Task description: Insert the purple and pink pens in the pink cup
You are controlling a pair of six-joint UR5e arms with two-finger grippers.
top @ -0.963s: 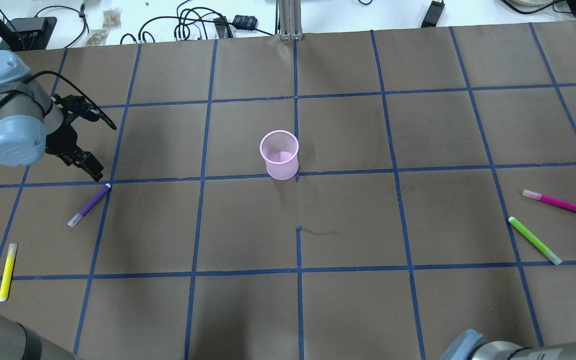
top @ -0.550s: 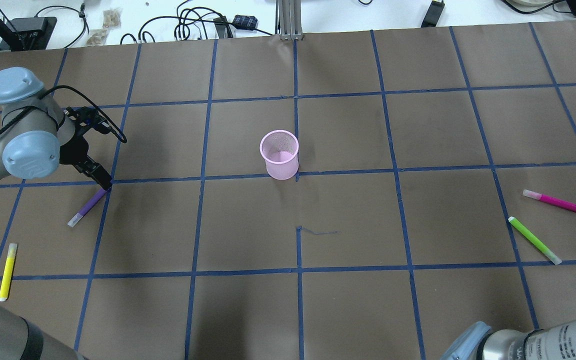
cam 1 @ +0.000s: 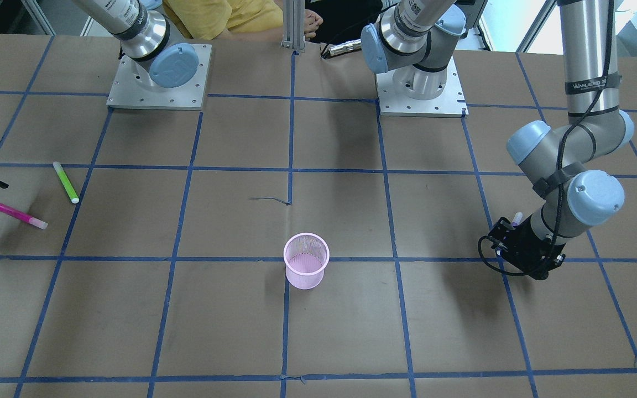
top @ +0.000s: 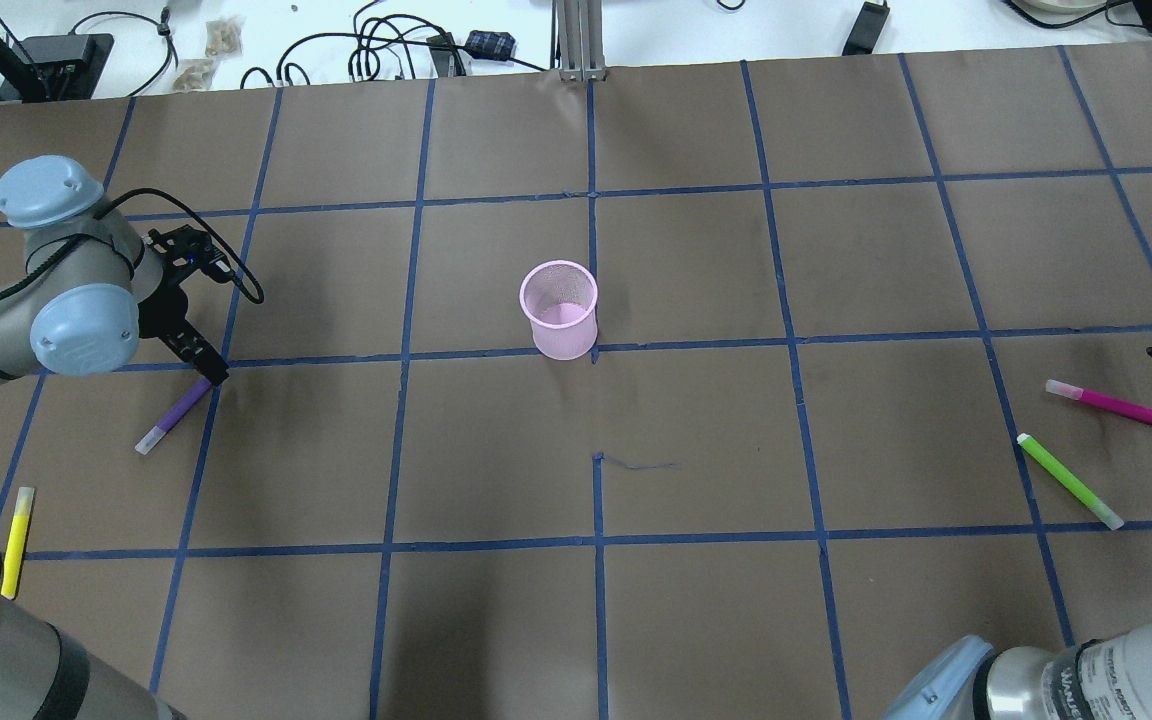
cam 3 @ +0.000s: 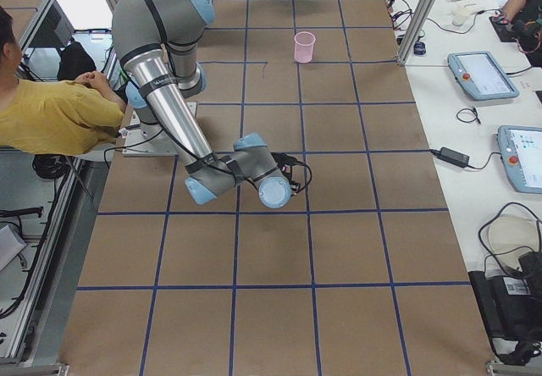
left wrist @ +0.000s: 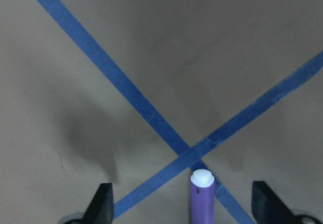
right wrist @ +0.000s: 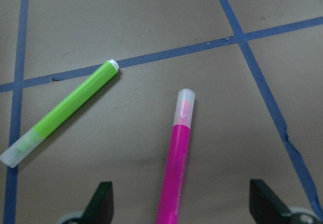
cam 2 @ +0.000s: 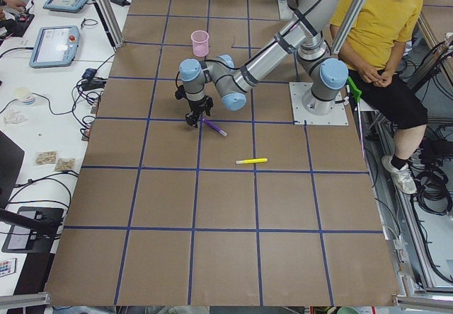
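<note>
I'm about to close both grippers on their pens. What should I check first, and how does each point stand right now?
1. Left gripper open: ok, jaws spread wide.
2. Purple pen between the left jaws: ok, though only its white-tipped end lies between them, slightly off centre.
3. Right gripper open with the pink pen between its jaws: ok.
4. Green pen clear of that grasp: ok, it lies apart from the pink pen.
5. Pink cup upright and empty: ok.
6. Grippers low enough to pinch: cannot tell.
</note>
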